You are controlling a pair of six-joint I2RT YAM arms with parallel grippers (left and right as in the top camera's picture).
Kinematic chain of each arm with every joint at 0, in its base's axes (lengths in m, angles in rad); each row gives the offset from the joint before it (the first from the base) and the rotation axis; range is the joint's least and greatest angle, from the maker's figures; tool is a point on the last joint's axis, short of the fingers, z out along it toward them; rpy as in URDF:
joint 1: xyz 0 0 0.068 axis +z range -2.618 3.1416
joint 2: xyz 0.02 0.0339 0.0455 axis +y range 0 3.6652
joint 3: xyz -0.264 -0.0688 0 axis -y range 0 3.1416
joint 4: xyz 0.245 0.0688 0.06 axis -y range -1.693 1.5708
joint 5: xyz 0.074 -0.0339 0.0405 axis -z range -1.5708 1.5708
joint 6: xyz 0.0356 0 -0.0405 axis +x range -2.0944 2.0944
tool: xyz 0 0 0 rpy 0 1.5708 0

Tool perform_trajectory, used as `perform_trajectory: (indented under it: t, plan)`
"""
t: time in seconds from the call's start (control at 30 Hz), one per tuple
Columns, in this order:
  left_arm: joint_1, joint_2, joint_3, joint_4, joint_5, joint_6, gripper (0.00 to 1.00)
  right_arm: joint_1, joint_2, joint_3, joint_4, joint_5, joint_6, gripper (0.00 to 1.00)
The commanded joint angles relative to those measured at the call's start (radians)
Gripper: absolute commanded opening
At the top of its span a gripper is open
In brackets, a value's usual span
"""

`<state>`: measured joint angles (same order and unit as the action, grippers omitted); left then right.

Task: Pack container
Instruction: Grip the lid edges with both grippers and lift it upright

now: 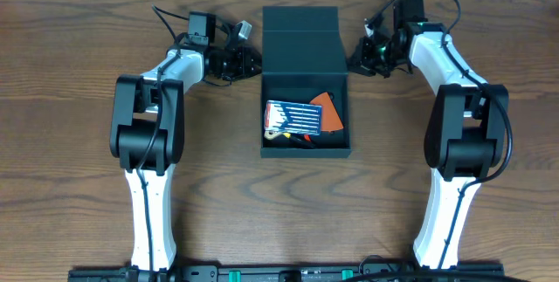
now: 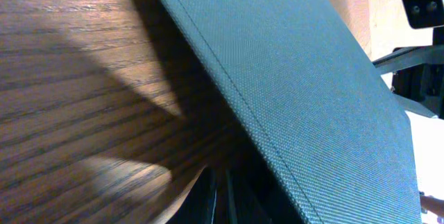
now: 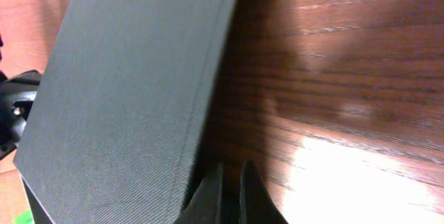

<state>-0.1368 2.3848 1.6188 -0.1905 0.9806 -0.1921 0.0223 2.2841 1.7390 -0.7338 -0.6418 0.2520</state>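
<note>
Worry no. 1 from where I stand: the lid [image 1: 301,42] lies flat back on the table [image 1: 87,186], on the far side of the box [image 1: 306,151], and both arms look set to lift it w/ closed tips, not a real grip. The left gripper [image 1: 249,61] sits just left of the lid, jaws shut, nothing held. Its fingers [image 2: 208,203] are right at the lid's edge, maybe a bit under it; can't tell if they touch. The right gripper [image 1: 360,58] mirrors it just right of the lid, also pinched shut & empty, fingers [image 3: 208,200] down by the lid's side edge. If one side rises faster than the other, the flap could twist or slide off the tips & flop back. A sideways nudge could also shove the whole box, since nothing pins it. The orange piece [image 1: 330,112] inside, at the box's right, seems to lean on the wall, so it may stick up & stop the lid seating, though that's a guess. The blue case [image 1: 293,116] lies flat against the box's left wall. Box sits mid-table, btw the two arms, mouth up. W/ the lid open its long axis runs near-to-far, hinge on the far wall, flap pointing away from the arm bases.
</note>
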Motion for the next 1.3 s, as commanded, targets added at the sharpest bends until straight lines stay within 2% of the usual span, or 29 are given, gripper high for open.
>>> perform_trajectory:
  t: [0.0, 0.3, 1.0, 1.27]
  plan:
    - [0.001, 0.013, 0.055, -0.004, 0.006, -0.012, 0.05, 0.01, 0.004, 0.009, 0.0, -0.034, -0.026, 0.01]
    - [0.001, 0.013, 0.16, -0.054, 0.007, -0.012, 0.06, 0.01, 0.004, 0.009, 0.001, -0.056, -0.05, 0.01]
    - [0.001, 0.001, 0.174, -0.06, 0.025, -0.011, 0.06, -0.029, 0.004, 0.009, 0.001, -0.067, -0.058, 0.01]
    - [0.001, 0.001, 0.213, -0.068, 0.025, -0.011, 0.06, -0.07, 0.004, 0.009, 0.002, -0.154, -0.056, 0.01]
